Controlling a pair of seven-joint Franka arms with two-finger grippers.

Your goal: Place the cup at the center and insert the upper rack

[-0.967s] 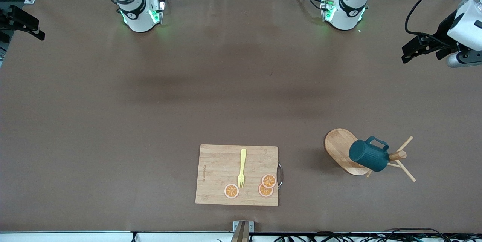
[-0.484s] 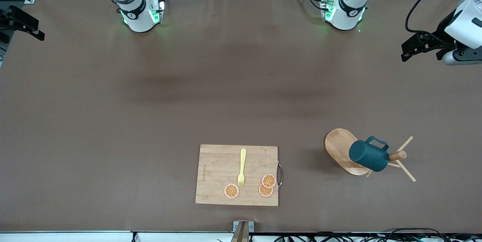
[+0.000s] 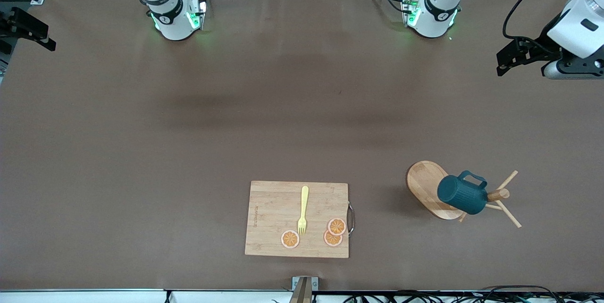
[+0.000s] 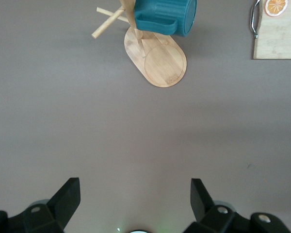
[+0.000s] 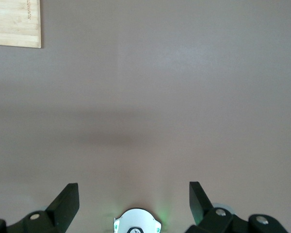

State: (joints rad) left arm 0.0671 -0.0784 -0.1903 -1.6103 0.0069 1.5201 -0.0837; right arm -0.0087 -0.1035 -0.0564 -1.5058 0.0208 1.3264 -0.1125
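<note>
Front view: cup [image 3: 461,194] hung on the upper rack [image 3: 432,189], which stands on the surface toward the left arm's end, beside the cutting board [image 3: 276,220]; left pincer [image 3: 507,61] well apart from both. Left wrist view: left pincer [image 4: 135,199] spread wide, empty; cup [image 4: 165,16] likely rigid, breakable (take by rim or handle). Right wrist view: right pincer [image 5: 134,200] spread wide over bare surface, waiting.

The left arm's black two-finger claw [image 4: 133,204] is held in the air above bare table at the left arm's end, carried on a white wrist; its fingers [image 4: 68,194] are spread wide and nothing is held. The right arm's black two-finger claw [image 5: 133,201] is likewise spread wide, empty, above bare table.
</note>
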